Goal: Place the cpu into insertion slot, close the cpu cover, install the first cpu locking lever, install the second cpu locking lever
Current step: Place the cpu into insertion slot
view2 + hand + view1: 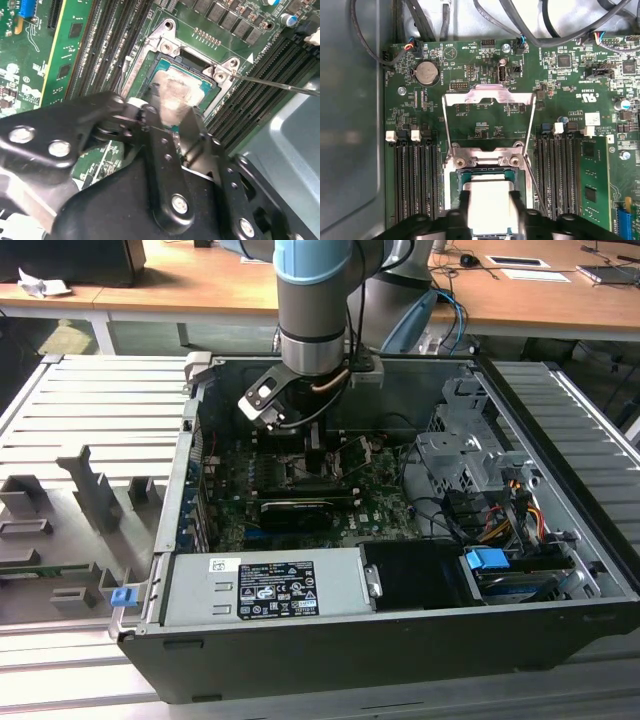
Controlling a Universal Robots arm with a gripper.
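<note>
The cpu (490, 197) (175, 89), a pale silver square with smeared paste, lies level in the insertion slot (456, 176) (159, 64) on the green board. My gripper (491, 205) (170, 122) (312, 455) hangs straight over it inside the open computer case. Its two black fingers (465, 202) stand apart over the chip, still partly open. The cpu cover (490, 95) is swung back open, and its thin side arms run down to the hinge at the slot's edge. A thin wire locking lever (280, 86) (536, 187) stands free beside the slot.
Black memory slots (415, 175) flank the socket on both sides, with a green module (592, 185) fitted in one. Cables (555, 30) cross the board's far edge. A grey power supply (265, 585) and a metal drive cage (470, 460) crowd the case.
</note>
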